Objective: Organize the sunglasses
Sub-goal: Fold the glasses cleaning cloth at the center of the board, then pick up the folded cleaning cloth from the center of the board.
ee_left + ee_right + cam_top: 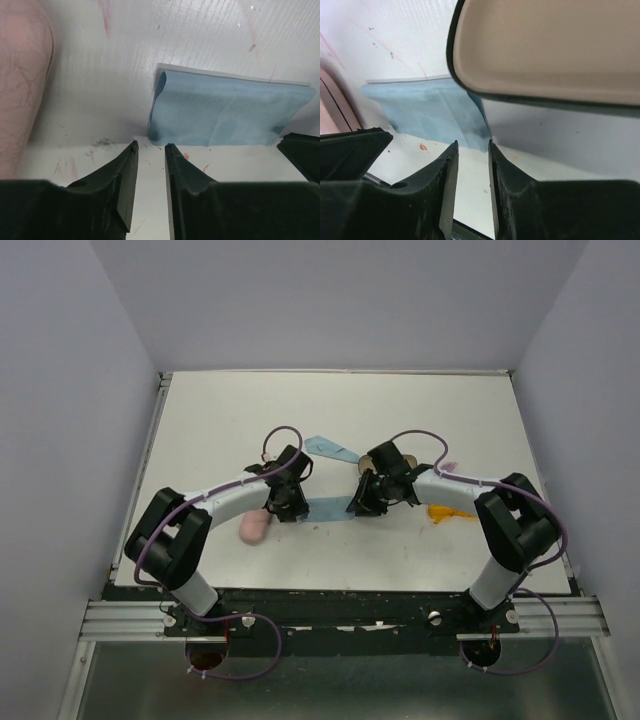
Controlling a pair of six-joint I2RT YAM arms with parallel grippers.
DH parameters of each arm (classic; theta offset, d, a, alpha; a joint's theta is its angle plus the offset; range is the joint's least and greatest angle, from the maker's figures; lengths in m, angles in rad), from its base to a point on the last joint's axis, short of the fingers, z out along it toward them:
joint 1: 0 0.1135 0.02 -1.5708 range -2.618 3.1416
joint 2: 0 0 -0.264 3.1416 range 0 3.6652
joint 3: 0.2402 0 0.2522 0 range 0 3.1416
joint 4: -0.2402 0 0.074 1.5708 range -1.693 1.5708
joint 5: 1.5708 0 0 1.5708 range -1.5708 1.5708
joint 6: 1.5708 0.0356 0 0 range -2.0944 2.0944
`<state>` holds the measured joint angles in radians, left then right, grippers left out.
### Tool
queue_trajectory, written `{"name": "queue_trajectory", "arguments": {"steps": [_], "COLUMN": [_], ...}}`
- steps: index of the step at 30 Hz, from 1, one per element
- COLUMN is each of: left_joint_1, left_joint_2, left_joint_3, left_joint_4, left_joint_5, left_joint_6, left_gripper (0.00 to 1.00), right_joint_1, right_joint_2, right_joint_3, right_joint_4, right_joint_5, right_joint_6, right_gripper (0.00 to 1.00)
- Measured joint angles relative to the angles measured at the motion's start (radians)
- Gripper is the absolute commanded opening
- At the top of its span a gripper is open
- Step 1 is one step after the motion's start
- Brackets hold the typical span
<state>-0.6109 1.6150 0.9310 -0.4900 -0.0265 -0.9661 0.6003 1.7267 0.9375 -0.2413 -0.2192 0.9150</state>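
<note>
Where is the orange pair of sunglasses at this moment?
In the top view, the orange sunglasses lie on the table's right side, beside the right arm's forearm, to the right of the right gripper. Neither wrist view shows them.

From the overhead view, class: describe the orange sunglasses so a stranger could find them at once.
Start at the white table and go to its near right side. Just left of the right arm's raised elbow lie the orange sunglasses, flat on the surface. They are the only orange thing; the cloths nearby are light blue.
</note>
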Motion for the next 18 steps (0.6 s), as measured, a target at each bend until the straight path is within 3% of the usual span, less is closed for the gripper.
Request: {"name": "queue_trajectory", "arguments": {"steps": [8,18], "left_joint_1": [0.000,0.000], "left_joint_2": [-0.092,-0.093], "left_joint_3": [-0.001,0.027], "left_joint_4": [-0.063,-0.071], "left_joint_5": [-0.027,-0.049], "left_joint_6": [0.006,0.049], "left_gripper": [0.77,0.73], "right_joint_1": [0.000,0.003], "right_joint_2": [-0.102,-0.099], "right_joint_3": [-0.002,0.020], "right_joint_4": [-0.049,-0.051], "right_joint_5": [0.072,0.093], "right_joint_6": [-0.034,-0.150], "right_gripper": [0.52,0.52]}}
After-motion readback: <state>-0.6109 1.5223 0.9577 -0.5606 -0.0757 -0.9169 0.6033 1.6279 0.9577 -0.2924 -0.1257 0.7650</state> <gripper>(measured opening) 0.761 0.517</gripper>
